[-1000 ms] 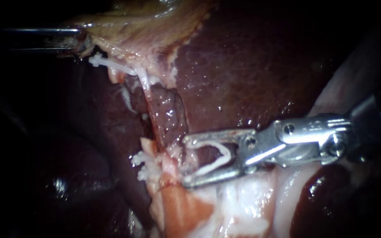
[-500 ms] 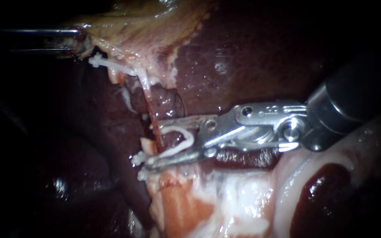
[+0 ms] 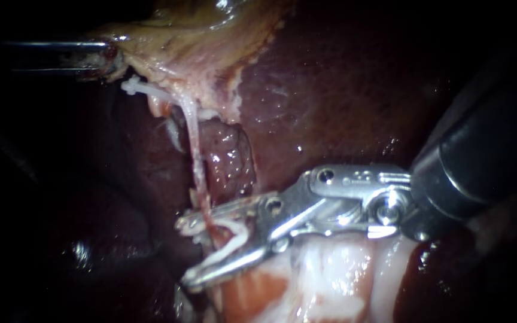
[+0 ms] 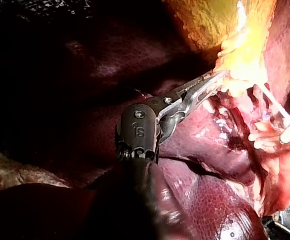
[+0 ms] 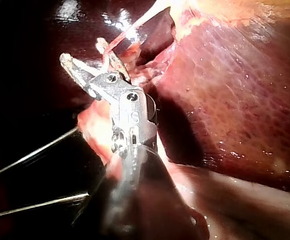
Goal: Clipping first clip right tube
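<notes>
A thin pale pink tube (image 3: 194, 143) runs down from the yellowish gallbladder (image 3: 198, 42) across the dark liver (image 3: 342, 90). My right instrument (image 3: 185, 252) comes in from the right. Its jaws stand wide on either side of the tube's lower end and hold a white clip (image 3: 233, 237) between them. The right wrist view shows the same jaws (image 5: 84, 56) around the tube (image 5: 134, 25). My left instrument (image 3: 106, 57) is at the upper left, its jaws shut on the gallbladder's edge; the left wrist view shows that hold (image 4: 207, 85).
Pale white and orange fatty tissue (image 3: 318, 281) lies under my right instrument's jaws. A short white strand (image 3: 142, 88) sticks out near my left instrument. Two thin bright lines run side by side left of my right shaft in the right wrist view.
My right instrument has moved left across the liver with the clip. Its jaws, earlier to the right of the tube, now straddle it. My left instrument has held still.
</notes>
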You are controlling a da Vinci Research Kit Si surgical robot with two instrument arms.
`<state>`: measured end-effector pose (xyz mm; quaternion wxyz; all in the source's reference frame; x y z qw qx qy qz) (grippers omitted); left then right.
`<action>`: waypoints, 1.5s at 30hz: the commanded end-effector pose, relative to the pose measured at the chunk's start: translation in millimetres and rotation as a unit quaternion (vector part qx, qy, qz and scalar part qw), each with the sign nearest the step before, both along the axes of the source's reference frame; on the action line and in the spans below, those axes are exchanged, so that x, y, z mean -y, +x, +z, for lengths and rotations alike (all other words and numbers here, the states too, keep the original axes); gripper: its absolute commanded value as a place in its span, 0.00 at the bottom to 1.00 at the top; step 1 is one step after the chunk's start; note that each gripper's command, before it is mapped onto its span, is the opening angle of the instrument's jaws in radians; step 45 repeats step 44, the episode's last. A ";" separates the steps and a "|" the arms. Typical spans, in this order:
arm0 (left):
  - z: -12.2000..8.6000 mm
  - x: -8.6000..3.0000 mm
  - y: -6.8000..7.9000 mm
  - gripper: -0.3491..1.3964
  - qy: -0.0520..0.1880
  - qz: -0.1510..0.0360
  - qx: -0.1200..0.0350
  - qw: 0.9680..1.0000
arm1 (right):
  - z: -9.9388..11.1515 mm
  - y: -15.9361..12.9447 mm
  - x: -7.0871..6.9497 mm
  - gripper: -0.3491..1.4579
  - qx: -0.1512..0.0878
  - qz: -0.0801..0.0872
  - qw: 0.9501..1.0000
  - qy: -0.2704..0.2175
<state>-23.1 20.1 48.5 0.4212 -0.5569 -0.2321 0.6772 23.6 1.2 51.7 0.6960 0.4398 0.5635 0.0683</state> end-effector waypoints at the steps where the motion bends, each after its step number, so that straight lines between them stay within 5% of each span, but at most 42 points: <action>1: 0.1 0.0 0.0 0.00 0.000 0.000 0.000 1.000 | 0.0 0.0 0.0 0.44 -0.001 -0.007 1.000 0.002; 10: 0.1 0.0 0.0 0.00 0.000 0.000 0.000 1.000 | 0.5 -0.7 -0.6 0.36 0.014 0.004 1.000 0.016; 19: 0.1 0.0 -0.1 0.00 0.000 -0.001 0.000 1.000 | 0.3 -1.6 -1.0 0.00 0.030 0.001 0.999 0.045; 30: 0.3 0.1 -0.2 0.00 0.000 -0.001 0.000 1.000 | 1.2 -2.3 -1.3 0.00 0.054 -0.006 0.997 0.050; 45: 0.3 0.0 -0.2 0.00 -0.001 -0.001 -0.001 1.000 | 1.5 -2.4 -1.4 0.00 0.054 -0.007 0.997 0.049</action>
